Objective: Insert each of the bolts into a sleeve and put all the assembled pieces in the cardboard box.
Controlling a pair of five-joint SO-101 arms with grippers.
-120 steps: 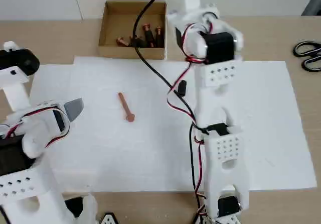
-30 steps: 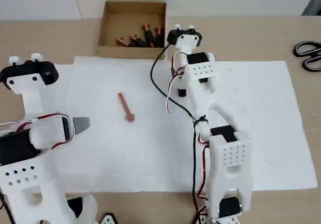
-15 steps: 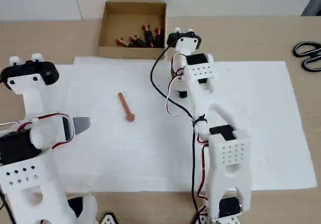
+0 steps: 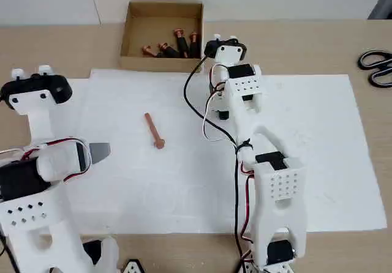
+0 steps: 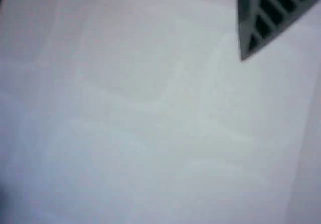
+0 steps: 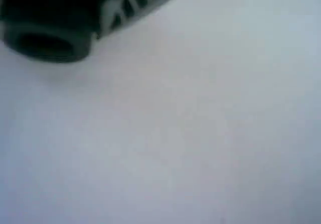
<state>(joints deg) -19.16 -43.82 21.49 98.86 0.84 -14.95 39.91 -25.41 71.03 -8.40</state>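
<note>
A copper bolt (image 4: pixel 154 130) lies alone on the white sheet, left of centre. The cardboard box (image 4: pixel 131 34) at the table's far edge holds several assembled pieces (image 4: pixel 171 45). My right arm is folded back mid-table, its wrist end (image 4: pixel 224 46) just right of the box. In the right wrist view, my right gripper (image 6: pixel 140 0) hovers close over the sheet with a black hollow cylinder (image 6: pixel 47 38) beside it; I cannot tell whether it is gripped. My left gripper (image 4: pixel 98 152) sits low over the sheet, left of the bolt and apart from it, and its dark ribbed tip (image 5: pixel 261 23) is close above the paper.
The white sheet (image 4: pixel 318 138) covers most of the table. Scissors (image 4: pixel 376 65) lie at the far right edge. Loose cables (image 4: pixel 205 117) hang off the right arm above the sheet, between the bolt and that arm.
Four seconds ago the right arm stretched toward the box; it has since folded back and sits still. The left arm also drew back slightly. The bolt has not moved.
</note>
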